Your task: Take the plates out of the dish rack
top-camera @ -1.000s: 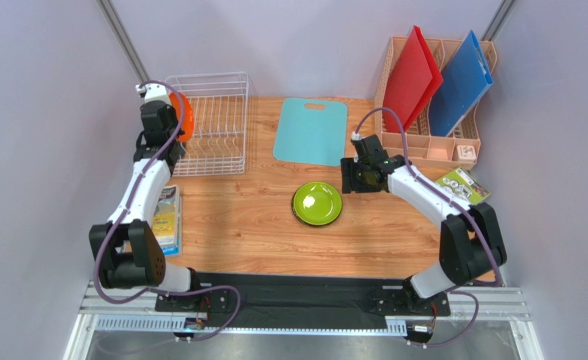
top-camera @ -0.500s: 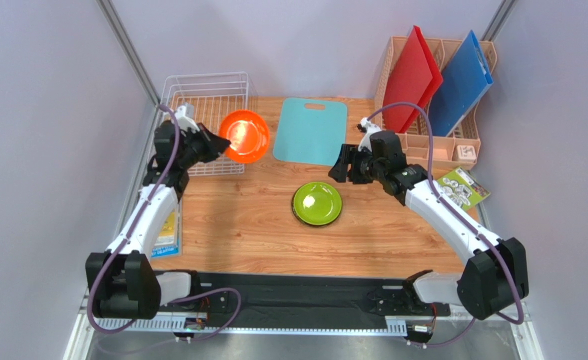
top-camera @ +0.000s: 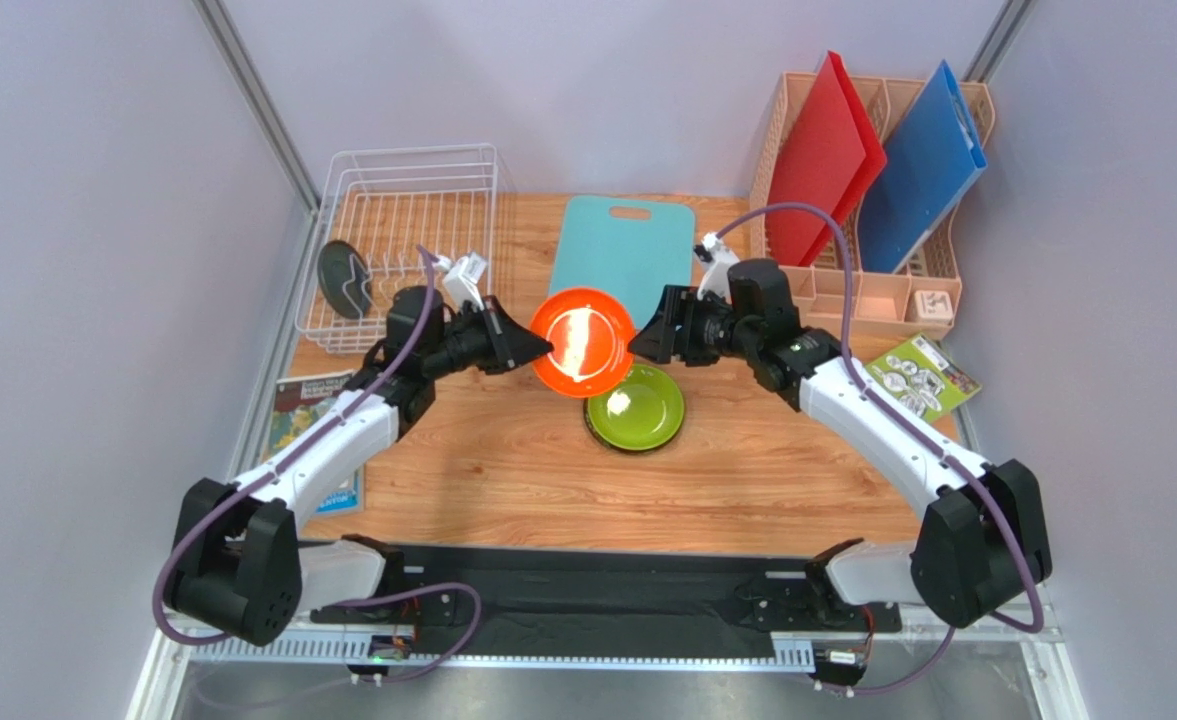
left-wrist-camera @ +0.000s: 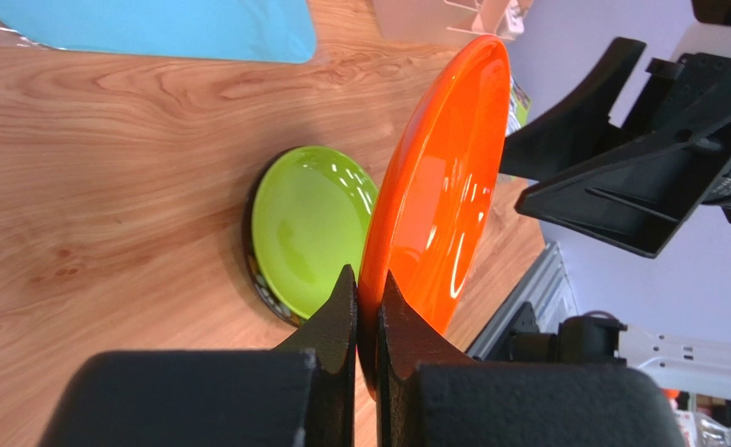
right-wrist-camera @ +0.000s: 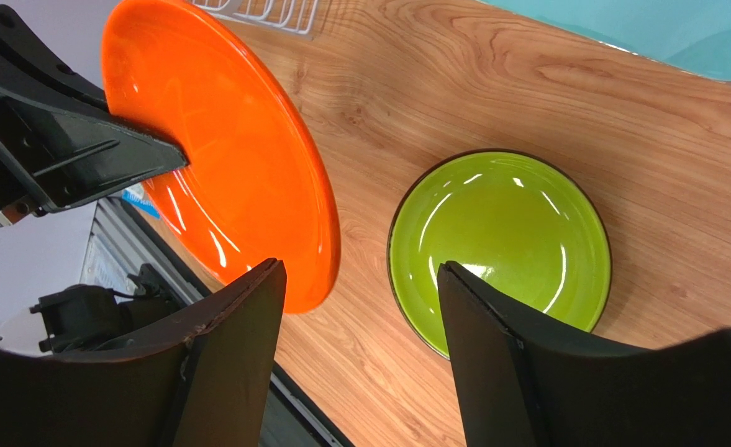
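Fingers of the left pincer [left-wrist-camera: 366,287] are clenched on the rim of the orange plate [left-wrist-camera: 439,186], one finger on each face, with the rim pinched tight between the tips. The plate is carried face up and roughly level, clear of the wooden surface [left-wrist-camera: 108,186]. From overhead it hangs over the middle of the surface, just beyond the lime green plate [top-camera: 635,408] and overlapping that plate's far left rim. The near edge of the teal cutting board [top-camera: 624,248] is behind it. The green plate lies flat on the surface, face up.

The right pincer [right-wrist-camera: 358,272] is released, its two fingers spread wide and pointing at the opposite rim of the orange plate. In its own wrist view that rim lies right beside one finger, and whether they touch is unclear. It grasps nothing.

The dish rack [top-camera: 399,153] stands at the far left corner of the surface, well apart from the right pincer. One dark plate [top-camera: 343,279] stands on edge in it at its left side.

At the far right a peach organizer [top-camera: 910,293] holds a red board [top-camera: 820,158] and a blue board [top-camera: 917,165], both leaning. A printed booklet [top-camera: 306,413] lies by the left edge beside the left arm. A small printed packet [top-camera: 925,375] lies by the right edge.
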Controlling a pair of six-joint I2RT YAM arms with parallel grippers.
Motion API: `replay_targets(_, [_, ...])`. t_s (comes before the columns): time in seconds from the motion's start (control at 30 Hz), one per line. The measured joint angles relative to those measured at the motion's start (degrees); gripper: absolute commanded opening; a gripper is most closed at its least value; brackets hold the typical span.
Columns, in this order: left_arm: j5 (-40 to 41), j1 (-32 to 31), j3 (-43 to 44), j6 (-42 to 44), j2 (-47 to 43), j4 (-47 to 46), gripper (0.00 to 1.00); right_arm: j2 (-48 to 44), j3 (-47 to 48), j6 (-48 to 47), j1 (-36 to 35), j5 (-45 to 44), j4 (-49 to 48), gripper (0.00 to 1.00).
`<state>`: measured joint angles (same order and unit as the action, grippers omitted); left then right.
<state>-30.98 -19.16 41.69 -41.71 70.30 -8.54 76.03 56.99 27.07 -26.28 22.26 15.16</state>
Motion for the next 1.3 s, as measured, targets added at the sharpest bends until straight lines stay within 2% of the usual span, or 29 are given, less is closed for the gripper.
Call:
replay_targets(0.1, [0.1,-1.6,0.0,-0.3,0.0,-0.8,0.0,1.0,0.0,0.2,-0.3,0.9,-0.8,0.64])
replay_targets(0.17, [0.1,-2.3,0.0,-0.4,0.1,-1.3,0.0,2.1,0.0,0.3,-0.3,1.5,-1.2,0.46])
replay_targets(0.23, [0.1,-2.9,0.0,-0.5,0.6,-1.8,0.0,3.0,0.0,0.5,-0.3,2.2,-1.5,0.2])
replay_targets(0.3, [0.3,-3.4,0.0,-0.4,1.4,-2.1,0.0,3.8,0.0,0.7,-0.3,3.5,-2.2,0.12])
replay_targets(0.37, [0.3,-3.5,0.0,-0.4,2.6,-2.1,0.0,4.1,-0.1,0.5,-0.3,4.4,-2.5,0.1])
replay_targets(0.43, [-0.2,-3.4,0.3,-0.2,3.4,-2.5,0.0,4.6,-0.2,0.6,0.0,5.2,-2.7,0.01])
replay_targets(0.57, [-1.5,-3.1,1.0,0.0,5.7,-2.8,0.02,5.0,-0.5,0.6,0.7,6.0,-3.0,0.0])
replay_targets(0.6, [-1.7,-3.1,1.0,0.0,6.2,-3.0,0.09,5.0,-0.8,0.5,0.8,5.9,-3.1,0.0])
replay_targets(0.63, [-2.1,-3.1,1.0,0.0,6.6,-3.0,0.26,5.0,-0.9,0.5,0.9,5.9,-3.0,0.0])
replay_targets(0.7, [-2.3,-3.1,1.2,0.5,7.3,-2.7,0.44,5.0,-1.3,0.4,0.9,5.2,-3.0,0.0])
replay_targets(0.73, [-1.9,-3.2,1.5,0.8,7.8,-2.1,0.7,4.8,-1.5,0.3,0.7,5.0,-2.9,0.0])
replay_targets(0.77, [-1.9,-3.4,1.9,1.1,8.4,-1.6,0.83,4.6,-1.5,0.1,0.4,4.0,-2.5,0.0])
replay_targets(0.83, [-1.3,-3.7,2.4,2.6,8.5,-0.5,0.91,4.2,-1.5,-0.3,0.2,2.6,-1.4,0.0])
replay_targets(0.93, [1.6,-4.0,3.2,5.1,7.3,2.1,0.97,3.6,-1.6,-1.0,0.7,-0.4,0.9,0.0])
replay_targets(1.03, [7.5,-4.0,4.3,8.5,4.8,6.6,0.99,3.4,-1.6,-1.8,1.9,-3.1,3.7,0.0])
replay_targets(1.3, [36.6,-4.0,7.0,19.4,-5.7,17.0,1.0,3.8,-1.9,-3.6,3.3,-5.9,9.7,0.0])
